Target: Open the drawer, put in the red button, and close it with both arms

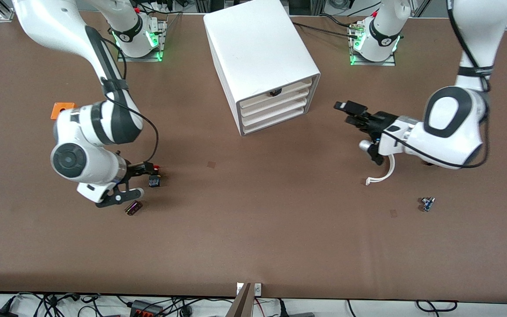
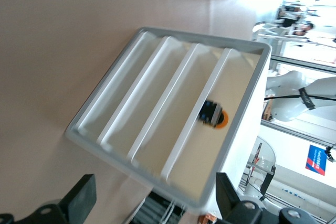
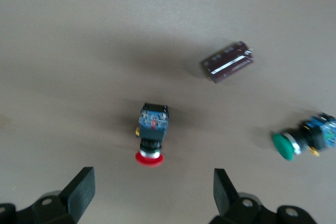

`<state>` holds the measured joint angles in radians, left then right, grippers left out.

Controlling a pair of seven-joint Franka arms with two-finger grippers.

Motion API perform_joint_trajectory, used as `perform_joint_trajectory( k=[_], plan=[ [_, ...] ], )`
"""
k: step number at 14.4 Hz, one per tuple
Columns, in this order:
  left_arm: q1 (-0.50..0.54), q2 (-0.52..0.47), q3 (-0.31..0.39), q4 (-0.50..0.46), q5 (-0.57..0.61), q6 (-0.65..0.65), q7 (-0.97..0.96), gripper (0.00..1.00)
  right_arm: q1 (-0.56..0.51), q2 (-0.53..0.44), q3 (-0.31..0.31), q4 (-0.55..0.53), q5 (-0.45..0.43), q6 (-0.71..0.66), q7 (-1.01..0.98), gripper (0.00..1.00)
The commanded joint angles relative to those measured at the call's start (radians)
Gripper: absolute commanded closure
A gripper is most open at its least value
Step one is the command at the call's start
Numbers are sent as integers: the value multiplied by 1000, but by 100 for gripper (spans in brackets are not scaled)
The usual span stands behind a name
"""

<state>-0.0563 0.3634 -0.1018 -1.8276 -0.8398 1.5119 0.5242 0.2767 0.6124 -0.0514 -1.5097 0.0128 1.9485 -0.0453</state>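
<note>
Nearest the front camera: dark cylinder lying on its side on the desk, toward the right arm's end. A small blue-black part sits alone toward the left arm's end, well apart from everything else.

Right tool is low over the desk, released, fingers wide, nothing held. Red button lies on its side on the desk just off the fingertips, in line with the gap, not touched. In the right wrist view its red cap points toward the tool and its black-and-blue body points away. The cylinder is just beside the tool's nearer finger, with no contact visible. That wrist view also shows a green button on its side, apart from the red one. It is not the blue-black part seen from the front.

Left tool hangs over bare desk in front of the cabinet, released, empty, clear of the cabinet. The left wrist view looks straight at the cabinet's four stacked fronts.

Orange cube is on the desk toward the right arm's end, partly hidden by the right arm.

The cabinet stands mid-desk between the two bases. The top slat carries a black knob. The drawer below it is shut, flush like the other fronts.
</note>
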Motion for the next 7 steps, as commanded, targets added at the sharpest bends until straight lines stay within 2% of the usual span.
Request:
perform_joint_trajectory(
  k=[1, 4, 7],
  plan=[
    [0, -14, -50, -108, -67, 114, 162, 0, 6, 41, -1, 17, 25, 17, 42, 0],
    [-4, 35, -58, -209, -216, 139, 331, 2, 12, 81, -1, 14, 67, 29, 53, 0],
    [-17, 98, -75, -240, -271, 160, 463, 24, 21, 113, -1, 10, 79, 27, 117, 0]
  ],
)
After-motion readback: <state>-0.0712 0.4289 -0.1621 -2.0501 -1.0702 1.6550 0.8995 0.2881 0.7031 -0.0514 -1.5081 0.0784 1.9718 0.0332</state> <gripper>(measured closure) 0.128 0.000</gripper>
